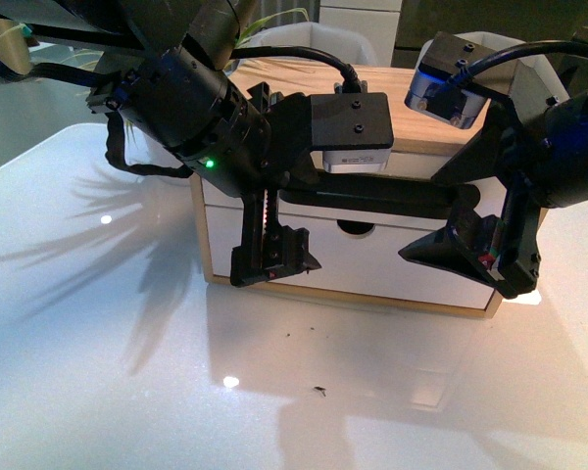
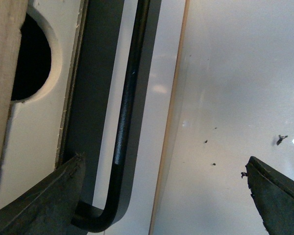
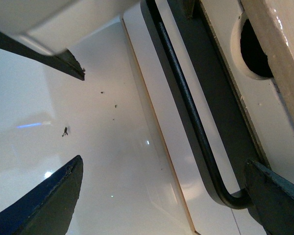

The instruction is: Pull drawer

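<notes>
The drawer [image 1: 225,194] is the white front in a light wood cabinet [image 1: 412,108]. Its long black bar handle [image 1: 402,193] runs between my two arms. A half-round notch [image 1: 353,227] shows just under the bar. My left gripper [image 1: 274,274] hangs open in front of the handle's left end. In the left wrist view the handle's bent end [image 2: 100,220] lies between the open gripper's [image 2: 165,161] fingers, close to the cabinet-side one. My right gripper [image 1: 465,269] is open at the other end. There, the handle's bend [image 3: 230,198] sits against the gripper's [image 3: 164,164] cabinet-side finger [image 3: 274,200].
The cabinet stands on a glossy white table [image 1: 127,392] with small dark specks [image 1: 318,392] in front of it. Leaf shadows fall on the table at the left. White furniture stands behind the cabinet. In the right wrist view, a dark finger [image 3: 63,63] of the left gripper reaches in.
</notes>
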Tool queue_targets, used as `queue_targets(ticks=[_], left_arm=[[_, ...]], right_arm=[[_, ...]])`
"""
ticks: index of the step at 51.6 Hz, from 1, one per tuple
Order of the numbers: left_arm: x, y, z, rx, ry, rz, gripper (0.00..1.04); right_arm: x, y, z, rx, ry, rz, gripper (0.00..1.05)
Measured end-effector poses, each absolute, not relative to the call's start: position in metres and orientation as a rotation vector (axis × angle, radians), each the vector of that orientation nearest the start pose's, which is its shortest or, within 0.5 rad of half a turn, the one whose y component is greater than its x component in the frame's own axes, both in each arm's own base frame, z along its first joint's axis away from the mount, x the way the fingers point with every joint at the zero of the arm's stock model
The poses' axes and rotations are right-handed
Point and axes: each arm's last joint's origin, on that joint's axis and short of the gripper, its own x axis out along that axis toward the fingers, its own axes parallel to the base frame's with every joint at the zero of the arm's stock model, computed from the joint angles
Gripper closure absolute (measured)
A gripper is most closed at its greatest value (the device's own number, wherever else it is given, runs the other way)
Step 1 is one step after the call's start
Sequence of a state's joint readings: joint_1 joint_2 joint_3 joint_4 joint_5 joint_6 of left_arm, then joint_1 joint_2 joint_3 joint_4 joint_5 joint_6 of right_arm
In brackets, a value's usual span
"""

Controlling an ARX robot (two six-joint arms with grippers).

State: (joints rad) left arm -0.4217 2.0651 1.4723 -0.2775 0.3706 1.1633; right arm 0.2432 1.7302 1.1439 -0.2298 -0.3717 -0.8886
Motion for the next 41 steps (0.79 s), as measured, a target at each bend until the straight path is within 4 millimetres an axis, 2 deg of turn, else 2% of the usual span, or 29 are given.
queue_targets(ticks=[24,41], left_arm=[[0.399,-0.19,0.169,1.099,0.401,-1.198,0.07],[0.399,-0.19,0.169,1.132,0.397,-1.205,0.07]], right_arm=[[0.366,0.106,0.198,-0.766,0.518,0.888,0.09],[0.368,0.113,0.191,-0.759,0.536,0.914,0.09]])
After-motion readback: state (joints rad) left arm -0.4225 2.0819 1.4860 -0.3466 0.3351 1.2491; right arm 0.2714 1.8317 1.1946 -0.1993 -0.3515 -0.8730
